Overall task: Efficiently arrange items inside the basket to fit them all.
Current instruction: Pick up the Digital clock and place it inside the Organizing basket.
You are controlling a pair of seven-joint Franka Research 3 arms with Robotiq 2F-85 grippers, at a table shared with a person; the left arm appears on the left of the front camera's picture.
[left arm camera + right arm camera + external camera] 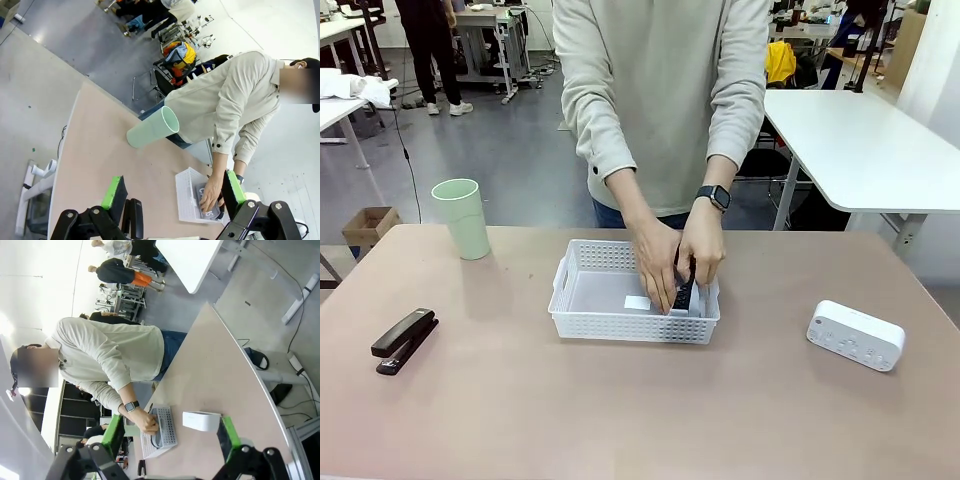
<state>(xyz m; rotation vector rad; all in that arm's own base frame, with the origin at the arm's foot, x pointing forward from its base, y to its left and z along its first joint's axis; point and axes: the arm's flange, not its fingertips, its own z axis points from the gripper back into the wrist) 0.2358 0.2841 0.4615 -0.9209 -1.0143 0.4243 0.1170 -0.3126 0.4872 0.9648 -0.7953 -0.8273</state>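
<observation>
**Both claws spread, empty; person packing pouch**

Left gripper [173,195] and right gripper [171,437]: jaws apart, nothing held. Person's hands [665,262] press the pouch [685,298] into the right end of the basket [582,300]. Stapler [404,340], near left: stiff, probably heavy, lying diagonally; I'd pinch mid-body. Cup [461,218], far left: upright, light. White box [855,335], right: smooth, likely slippery, long axis across the table.
</observation>
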